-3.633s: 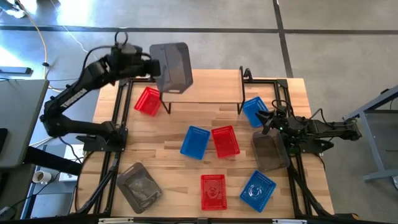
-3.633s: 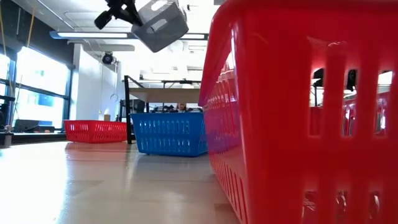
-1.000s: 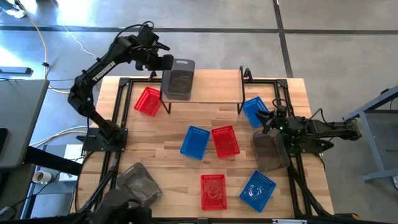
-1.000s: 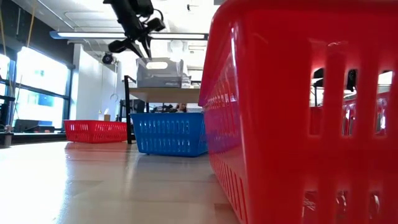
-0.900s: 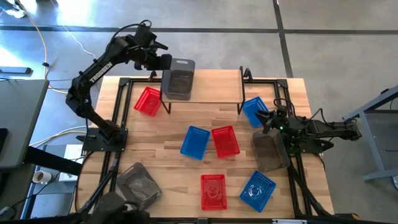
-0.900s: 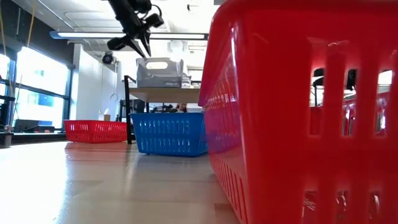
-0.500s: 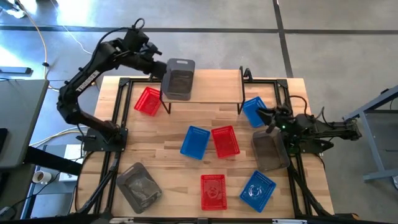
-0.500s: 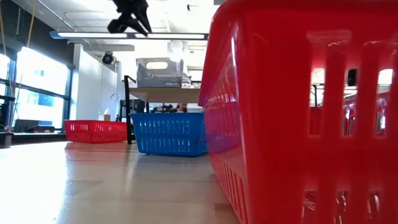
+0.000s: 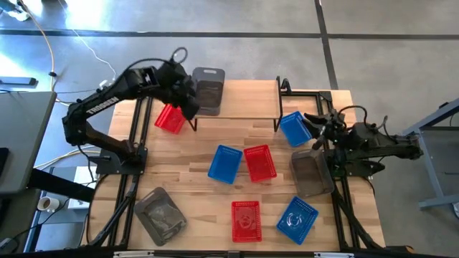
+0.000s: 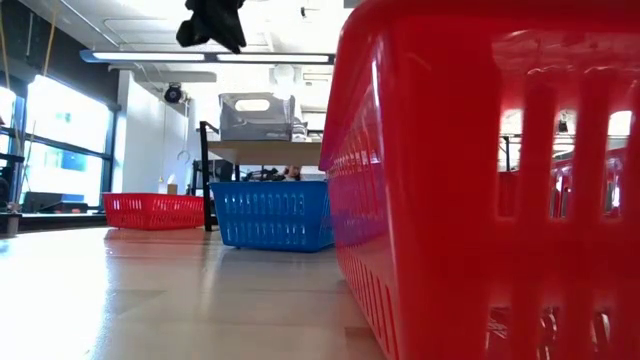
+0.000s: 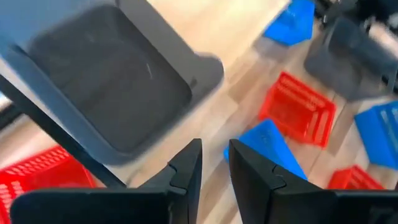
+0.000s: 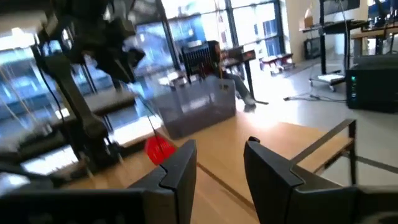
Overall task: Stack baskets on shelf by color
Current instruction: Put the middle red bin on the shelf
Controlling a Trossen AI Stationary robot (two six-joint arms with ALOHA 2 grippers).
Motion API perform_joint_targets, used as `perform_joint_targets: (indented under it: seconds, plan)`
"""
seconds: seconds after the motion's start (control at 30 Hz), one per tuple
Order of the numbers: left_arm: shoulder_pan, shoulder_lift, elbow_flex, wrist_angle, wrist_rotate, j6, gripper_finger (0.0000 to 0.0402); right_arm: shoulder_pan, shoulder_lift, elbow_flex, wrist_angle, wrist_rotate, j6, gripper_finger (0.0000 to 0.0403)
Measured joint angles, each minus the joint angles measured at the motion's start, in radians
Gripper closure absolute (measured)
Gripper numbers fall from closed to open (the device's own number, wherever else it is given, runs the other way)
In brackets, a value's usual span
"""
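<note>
- One smoky grey basket stood upright on the left end of the shelf, its handle end overhanging the back edge
- The left end effector hung over the shelf's front left corner, just beside that basket, and held nothing; in its wrist view the fingers showed a narrow gap with only the bench between them
- The right end effector waited at the bench's right edge, near a blue basket, with a second grey basket on the bench nearby; its jaws stood apart and empty in its wrist view
- Left on the bench: a red basket beside the shelf's left leg, a blue basket touching a red one mid-bench, another red one and blue one near the front, and the third grey basket at the front left
- Judged by their thin mesh walls, the baskets would be light, slightly springy and smooth, so a pinch over one long rim wall, near its middle, would likely hold better than squeezing across the whole width
- Being light, a basket could skid or tip when nudged, so the grey pair would need lowering squarely into the one already shelved
</note>
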Motion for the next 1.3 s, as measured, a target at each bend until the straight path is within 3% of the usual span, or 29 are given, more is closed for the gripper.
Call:
perform_joint_targets:
  seconds: [0.17, 0.4, 0.93, 1.3]
  plan:
    - [-0.052, -0.001, -0.085, 0.05, 0.001, -0.036, 0.033, 0.0, 0.114, 0.14, -0.243, -0.029, 0.028, 0.0285]
    - [-0.141, -0.011, -0.165, 0.127, 0.007, -0.084, 0.033, 0.0, 0.304, 0.289, -0.386, -0.233, 0.038, 0.0285]
    - [-0.321, -0.014, -0.248, 0.219, 0.005, -0.176, 0.033, 0.002, 0.68, 0.362, -0.342, -0.644, -0.047, 0.0285]
    - [-0.343, -0.014, -0.248, 0.22, 0.005, -0.19, 0.033, 0.12, 0.884, 0.362, -0.257, -0.688, -0.109, 0.0285]
